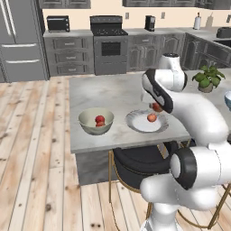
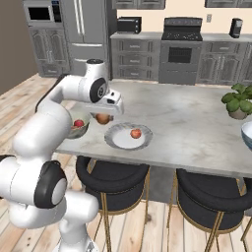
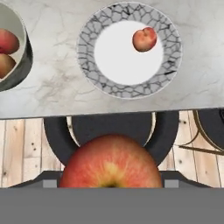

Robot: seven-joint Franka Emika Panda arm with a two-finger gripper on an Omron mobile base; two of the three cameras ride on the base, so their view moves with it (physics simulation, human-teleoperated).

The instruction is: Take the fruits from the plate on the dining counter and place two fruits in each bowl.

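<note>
My gripper (image 1: pixel 156 107) (image 2: pixel 103 118) is shut on a red-orange fruit (image 3: pixel 111 162) and holds it above the near edge of the dining counter (image 1: pixel 108 92), between bowl and plate. The white plate (image 1: pixel 133 122) (image 3: pixel 122 57) with a patterned grey rim carries one fruit (image 1: pixel 152 117) (image 2: pixel 135 133) (image 3: pixel 145 39). To its left, the beige-grey bowl (image 1: pixel 92 130) (image 2: pixel 81 132) (image 3: pixel 27 57) holds two fruits (image 1: pixel 99 120) (image 3: pixel 6 41). The white and light-blue bowl (image 1: pixel 228 100) (image 2: pixel 246 134) is cut off at the counter's far right.
A potted plant (image 1: pixel 207 79) (image 2: pixel 238 101) stands on the counter's right side. Dark stools (image 1: pixel 140 160) (image 2: pixel 211 194) with gold legs are tucked under the near edge. Cabinets, a stove (image 1: pixel 109 45) and a fridge line the back wall.
</note>
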